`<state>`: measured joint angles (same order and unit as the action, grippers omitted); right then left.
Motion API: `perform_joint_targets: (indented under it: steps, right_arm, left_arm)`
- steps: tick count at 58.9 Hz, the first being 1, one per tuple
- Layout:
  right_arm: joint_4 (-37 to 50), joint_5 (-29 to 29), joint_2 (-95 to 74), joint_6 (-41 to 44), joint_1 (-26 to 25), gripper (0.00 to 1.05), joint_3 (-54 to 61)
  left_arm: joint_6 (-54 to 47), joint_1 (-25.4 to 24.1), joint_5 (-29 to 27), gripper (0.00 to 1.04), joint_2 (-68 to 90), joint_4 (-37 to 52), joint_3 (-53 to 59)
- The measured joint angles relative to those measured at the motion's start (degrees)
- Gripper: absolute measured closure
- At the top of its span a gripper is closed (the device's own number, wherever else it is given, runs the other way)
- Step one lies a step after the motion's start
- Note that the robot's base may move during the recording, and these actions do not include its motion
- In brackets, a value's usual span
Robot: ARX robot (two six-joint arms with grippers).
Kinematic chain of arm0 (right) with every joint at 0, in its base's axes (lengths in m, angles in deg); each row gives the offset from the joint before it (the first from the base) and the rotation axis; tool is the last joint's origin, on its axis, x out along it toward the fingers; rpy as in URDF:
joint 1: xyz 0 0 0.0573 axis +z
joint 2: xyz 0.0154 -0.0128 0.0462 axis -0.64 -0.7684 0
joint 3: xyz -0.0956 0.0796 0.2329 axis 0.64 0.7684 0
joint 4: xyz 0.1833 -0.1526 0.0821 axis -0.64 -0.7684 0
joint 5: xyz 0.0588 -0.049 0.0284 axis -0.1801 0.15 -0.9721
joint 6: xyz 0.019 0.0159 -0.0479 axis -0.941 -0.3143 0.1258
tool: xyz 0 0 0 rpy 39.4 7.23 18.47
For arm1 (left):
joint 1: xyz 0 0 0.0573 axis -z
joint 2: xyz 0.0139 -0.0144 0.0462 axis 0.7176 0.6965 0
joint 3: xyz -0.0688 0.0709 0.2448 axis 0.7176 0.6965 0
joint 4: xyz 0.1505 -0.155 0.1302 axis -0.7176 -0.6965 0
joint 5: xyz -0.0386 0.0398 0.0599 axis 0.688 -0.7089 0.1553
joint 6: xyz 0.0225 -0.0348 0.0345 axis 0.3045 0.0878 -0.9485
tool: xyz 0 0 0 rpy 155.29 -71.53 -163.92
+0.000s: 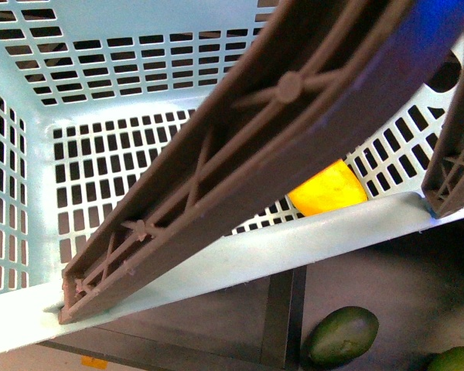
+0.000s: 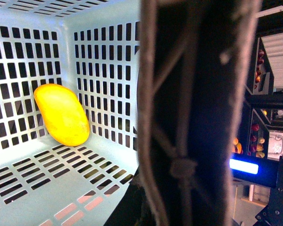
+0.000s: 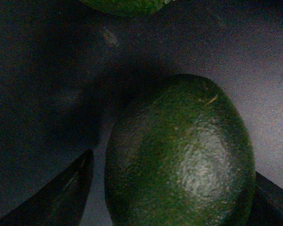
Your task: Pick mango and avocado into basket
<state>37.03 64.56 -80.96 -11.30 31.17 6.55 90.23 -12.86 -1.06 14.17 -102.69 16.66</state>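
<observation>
Overhead, the handle (image 1: 278,116) crosses the basket (image 1: 294,241), half-hiding the mango (image 1: 329,189).

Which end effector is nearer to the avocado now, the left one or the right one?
Right. The right end effector sits open around the avocado. The left end effector is unseen; its camera looks into the basket at the mango.

Paler green fruit (image 1: 458,360), dark surface (image 1: 371,278)
</observation>
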Motion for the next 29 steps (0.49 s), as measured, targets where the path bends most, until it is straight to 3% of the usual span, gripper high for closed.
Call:
perform_joint_targets:
  steps: [8, 29]
  right_arm:
    - [0.22, 0.07, 0.0, 0.2, -0.02, 0.48, 0.24]
    - [4.26, -1.03, 5.25, 5.88, -1.27, 0.49, 7.19]
  left_arm:
    - [0.0, 0.0, -0.02, 1.01, 0.0, 0.0, 0.0]
    - [0.0, 0.0, -0.11, 1.01, 0.0, 0.0, 0.0]
